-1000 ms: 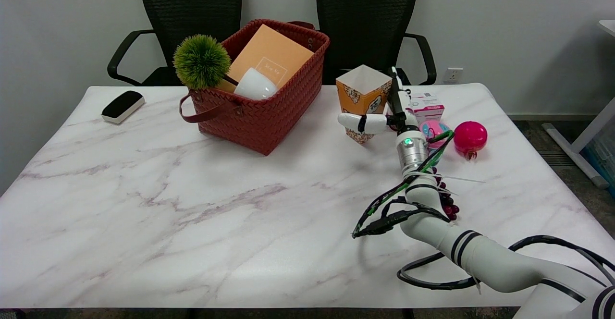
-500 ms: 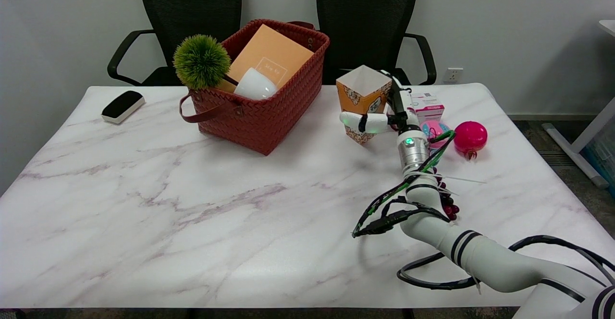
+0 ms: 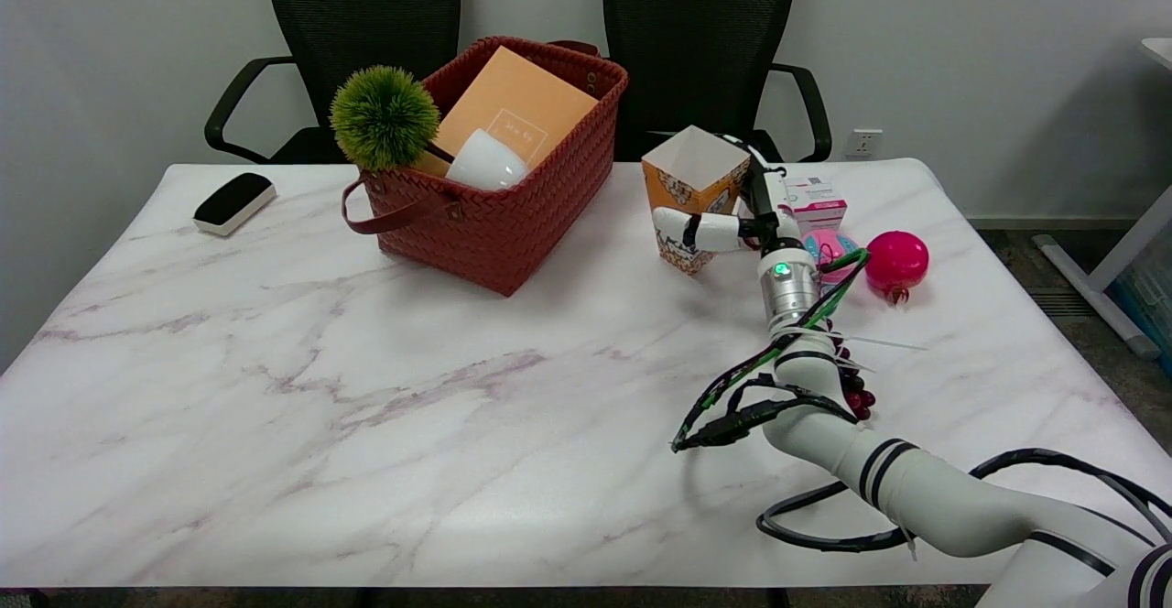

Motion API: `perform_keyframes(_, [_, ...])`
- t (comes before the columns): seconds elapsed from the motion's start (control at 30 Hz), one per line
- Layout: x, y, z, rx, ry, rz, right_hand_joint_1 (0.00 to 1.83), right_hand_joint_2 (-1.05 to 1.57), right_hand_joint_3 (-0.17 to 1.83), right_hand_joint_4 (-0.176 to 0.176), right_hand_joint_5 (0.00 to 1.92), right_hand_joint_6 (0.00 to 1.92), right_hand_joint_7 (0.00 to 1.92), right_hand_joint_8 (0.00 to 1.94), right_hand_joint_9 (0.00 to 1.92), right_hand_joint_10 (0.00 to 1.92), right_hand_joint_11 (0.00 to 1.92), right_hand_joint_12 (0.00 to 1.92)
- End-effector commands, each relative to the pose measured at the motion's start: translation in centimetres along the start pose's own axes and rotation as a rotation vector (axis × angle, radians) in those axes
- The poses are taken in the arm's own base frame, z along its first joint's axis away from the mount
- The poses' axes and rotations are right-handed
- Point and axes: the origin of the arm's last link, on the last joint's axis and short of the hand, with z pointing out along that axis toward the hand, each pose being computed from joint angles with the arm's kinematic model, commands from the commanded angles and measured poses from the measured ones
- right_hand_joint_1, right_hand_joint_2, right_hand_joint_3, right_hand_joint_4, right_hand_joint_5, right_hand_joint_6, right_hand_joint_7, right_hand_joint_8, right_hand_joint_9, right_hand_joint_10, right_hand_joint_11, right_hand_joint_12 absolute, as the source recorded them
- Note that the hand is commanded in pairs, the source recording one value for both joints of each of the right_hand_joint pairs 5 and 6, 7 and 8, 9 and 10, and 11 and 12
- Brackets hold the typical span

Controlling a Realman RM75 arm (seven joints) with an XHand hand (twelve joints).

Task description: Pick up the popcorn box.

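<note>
White wall [image 3: 961, 49], marble table [image 3: 366, 388] — two black chairs [image 3: 700, 40].

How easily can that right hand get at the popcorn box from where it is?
Probably easily: the right hand is already at the popcorn box, fingers wrapped around its side, nothing between them. Whether the grip is firm cannot be told.

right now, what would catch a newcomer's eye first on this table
Probably the orange popcorn box right of centre toward the table's far edge, with the right hand wrapped around it. Next, the red woven basket to its left, holding a fluffy green ball, an orange book and a white cup. A bright pink ball lies right of the hand.
</note>
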Motion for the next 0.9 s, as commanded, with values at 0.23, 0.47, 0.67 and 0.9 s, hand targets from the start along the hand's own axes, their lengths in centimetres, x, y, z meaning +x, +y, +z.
perform_keyframes(0.23, [0.2, -0.2, 0.1, 0.012, 0.018, 0.003, 1.23, 0.31, 0.59, 0.0, 0.44, 0.44, 0.6, 0.6, 0.56, 0.56, 0.37, 0.37])
perform_keyframes(0.47, [0.1, -0.8, 0.2, 0.032, 0.028, 0.011, 1.21, 0.43, 0.61, 0.0, 0.62, 0.62, 0.68, 0.68, 0.59, 0.59, 0.42, 0.42])
perform_keyframes(0.67, [-0.1, -0.9, 0.2, 0.035, 0.025, 0.013, 1.19, 0.53, 0.62, 0.0, 0.71, 0.71, 0.86, 0.86, 0.71, 0.71, 0.53, 0.53])
perform_keyframes(0.9, [-0.2, -1.3, 0.2, 0.047, 0.022, 0.018, 1.19, 0.56, 0.62, 0.0, 0.74, 0.74, 0.9, 0.9, 0.78, 0.78, 0.6, 0.6])
